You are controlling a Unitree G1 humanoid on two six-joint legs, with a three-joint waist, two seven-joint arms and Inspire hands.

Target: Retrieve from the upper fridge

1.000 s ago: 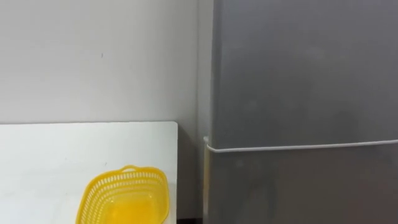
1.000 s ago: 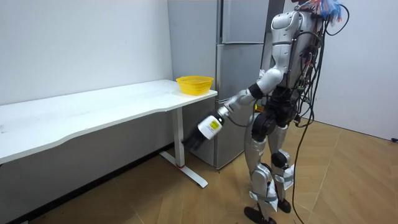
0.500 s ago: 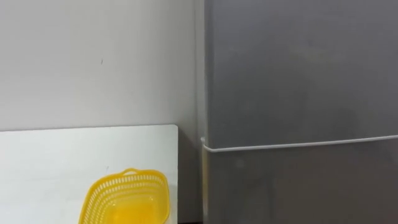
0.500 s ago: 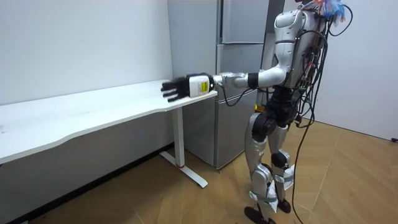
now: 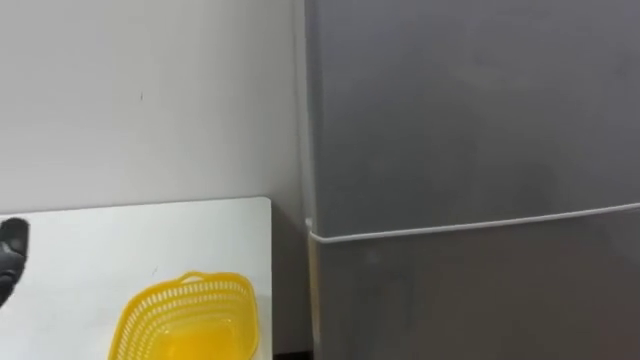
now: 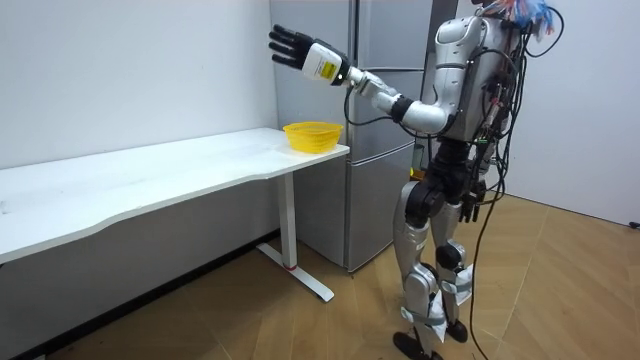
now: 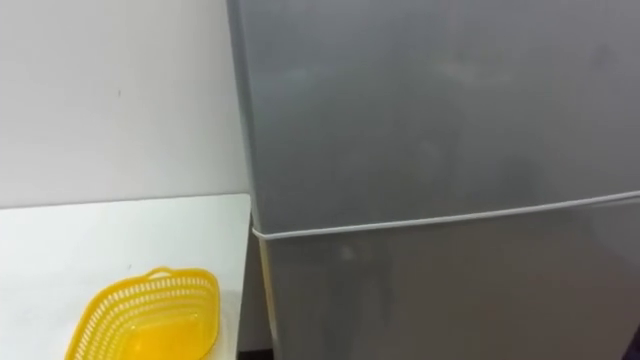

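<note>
Fridge (image 5: 470,60) in grey metal stands at the right of the left eye view, with its upper door (image 5: 470,130) closed above a thin pale seam (image 5: 470,228) and the lower door (image 5: 470,300) closed under it, so the inside of the upper compartment is hidden. To the left of it is a white table (image 5: 90,240) against a pale wall (image 5: 150,100), and near the table's right end sits a yellow basket (image 5: 185,318) with a mesh side. A dark part of the left hand (image 5: 10,250) shows at the far left edge, over the table. In the room view the robot stands upright on the wooden floor, just before the fridge (image 6: 385,100) and beside the end of the table (image 6: 150,175); its left arm is stretched out and up toward the room view's left, the left hand (image 6: 293,45) high above the basket (image 6: 312,135) – fingers straight and spread, holding nothing, touching nothing. The right eye view gives the same closed upper door (image 7: 430,100), with the basket (image 7: 145,315) at the lower left
</note>
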